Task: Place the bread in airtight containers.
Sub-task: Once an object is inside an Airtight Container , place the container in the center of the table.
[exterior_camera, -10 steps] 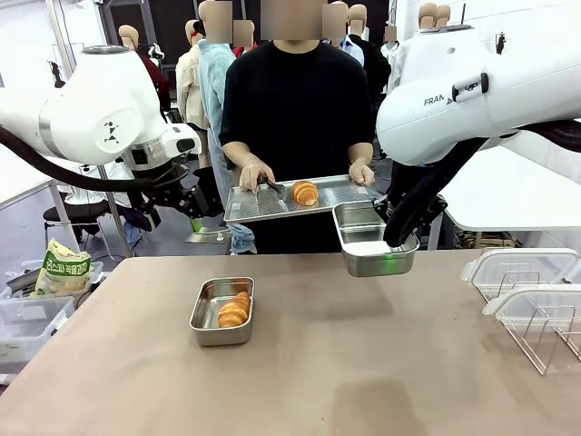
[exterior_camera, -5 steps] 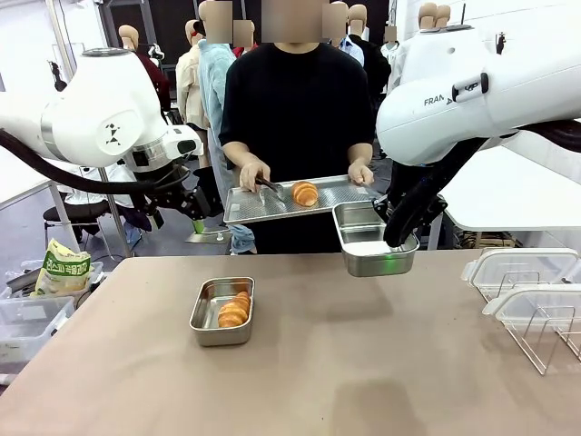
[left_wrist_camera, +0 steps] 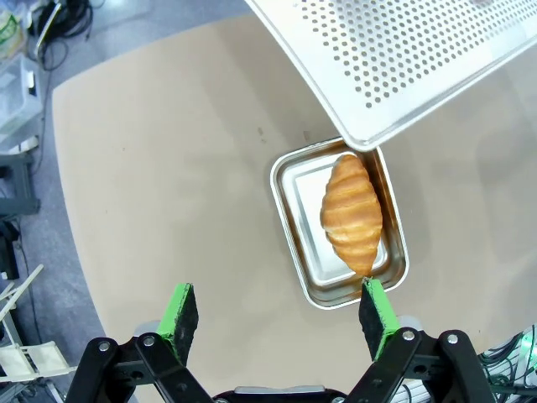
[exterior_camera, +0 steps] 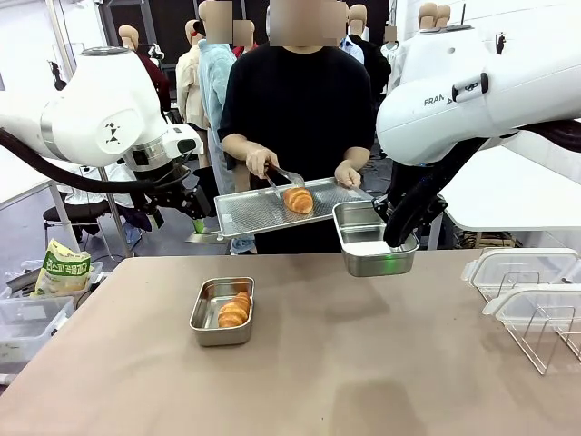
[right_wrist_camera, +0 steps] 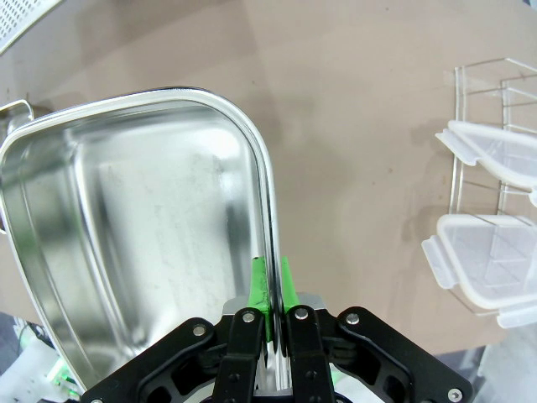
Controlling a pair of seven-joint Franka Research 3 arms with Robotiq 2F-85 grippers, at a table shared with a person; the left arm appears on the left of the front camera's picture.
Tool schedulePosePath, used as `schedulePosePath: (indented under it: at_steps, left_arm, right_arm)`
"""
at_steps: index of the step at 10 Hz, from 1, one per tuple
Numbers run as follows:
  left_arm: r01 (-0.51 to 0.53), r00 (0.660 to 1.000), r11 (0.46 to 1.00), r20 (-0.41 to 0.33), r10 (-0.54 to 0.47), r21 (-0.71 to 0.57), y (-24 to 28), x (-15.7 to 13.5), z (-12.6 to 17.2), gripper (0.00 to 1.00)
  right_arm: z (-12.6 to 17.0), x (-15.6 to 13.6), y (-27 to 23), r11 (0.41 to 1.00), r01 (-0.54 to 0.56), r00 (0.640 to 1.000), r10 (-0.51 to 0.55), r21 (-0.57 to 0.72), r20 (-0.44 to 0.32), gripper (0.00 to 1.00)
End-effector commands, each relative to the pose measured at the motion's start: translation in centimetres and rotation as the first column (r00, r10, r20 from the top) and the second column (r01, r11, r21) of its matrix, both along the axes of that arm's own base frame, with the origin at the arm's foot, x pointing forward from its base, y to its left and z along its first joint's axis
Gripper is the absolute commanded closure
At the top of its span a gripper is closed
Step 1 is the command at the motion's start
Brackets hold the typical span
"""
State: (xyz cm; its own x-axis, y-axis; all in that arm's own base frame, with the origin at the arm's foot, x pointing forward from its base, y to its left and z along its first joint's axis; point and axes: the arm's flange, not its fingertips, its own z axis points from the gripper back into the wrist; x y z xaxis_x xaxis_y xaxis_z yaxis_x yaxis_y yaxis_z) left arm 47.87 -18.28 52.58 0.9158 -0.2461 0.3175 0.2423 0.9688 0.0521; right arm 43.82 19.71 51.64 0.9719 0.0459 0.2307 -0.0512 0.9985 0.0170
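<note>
Tray (exterior_camera: 254, 211) now slightly further left than a moment ago. Second roll (exterior_camera: 298, 200) now pinched by tongs (exterior_camera: 281, 174) in person's hand (exterior_camera: 259, 162), shifted slightly along tray. Drop into held tin judged imminent. Held tin empty, raised above bench (exterior_camera: 363, 363), wall clamped by right gripper (right_wrist_camera: 271, 273), unmoved. Left gripper (left_wrist_camera: 277, 298) spread wide, nothing held, hovering over bench tin (left_wrist_camera: 294, 218), first roll (left_wrist_camera: 352, 214) inside. Lids (exterior_camera: 522, 272) unused at right.
</note>
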Motion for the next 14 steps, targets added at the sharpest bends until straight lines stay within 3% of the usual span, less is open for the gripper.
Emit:
schedulePosePath:
  at_steps: [1, 14]
  left_arm:
    - [-0.002, 1.0, 1.0, 0.003, 0.002, 0.004, 0.17, -0.09, 0.21, 0.0]
    - [-0.002, 1.0, 1.0, 0.003, 0.002, 0.004, 0.17, -0.09, 0.21, 0.0]
  right_arm:
    - [0.3, -0.05, -0.01, 1.0, -0.003, 1.0, 0.003, 0.01, 0.004, 1.0]
    - [0.3, -0.05, -0.01, 1.0, -0.003, 1.0, 0.003, 0.01, 0.004, 1.0]
